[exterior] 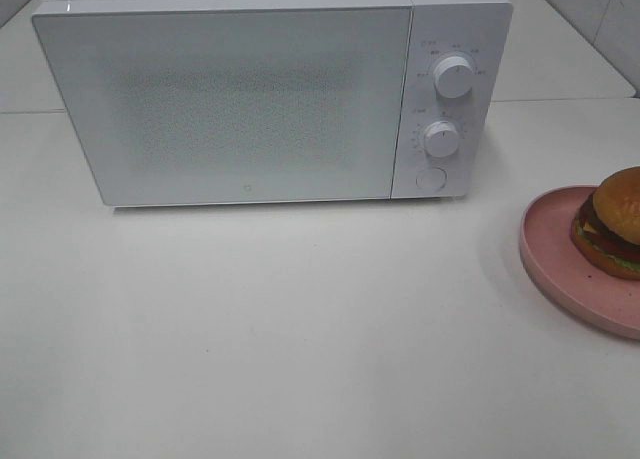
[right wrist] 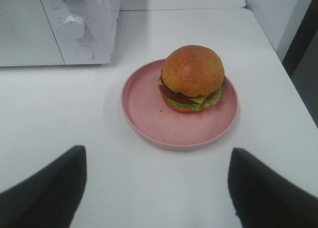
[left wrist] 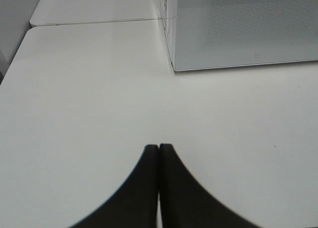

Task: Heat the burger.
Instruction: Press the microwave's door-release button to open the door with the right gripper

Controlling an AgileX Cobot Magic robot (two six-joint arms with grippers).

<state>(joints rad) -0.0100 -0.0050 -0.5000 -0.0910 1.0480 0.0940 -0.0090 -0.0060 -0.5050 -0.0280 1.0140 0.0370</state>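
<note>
The burger [exterior: 612, 222] [right wrist: 192, 79], with a glossy golden bun, tomato, cheese and lettuce, sits on a pink plate [exterior: 556, 259] [right wrist: 149, 111] at the table's right edge. A white microwave [exterior: 250, 89] [right wrist: 30, 29] [left wrist: 238, 29] stands at the back with its door closed. My right gripper [right wrist: 157, 161] is open, its two black fingers spread wide just short of the plate, with nothing between them. My left gripper [left wrist: 158, 147] is shut, fingertips pressed together over bare table, apart from the microwave's corner. Neither gripper shows in the exterior high view.
Two round knobs [exterior: 453, 77] [exterior: 440, 139] and a round button [exterior: 430, 178] are on the microwave's right panel. The white table [exterior: 300, 329] has a seam behind the microwave. A wall rises at the far right.
</note>
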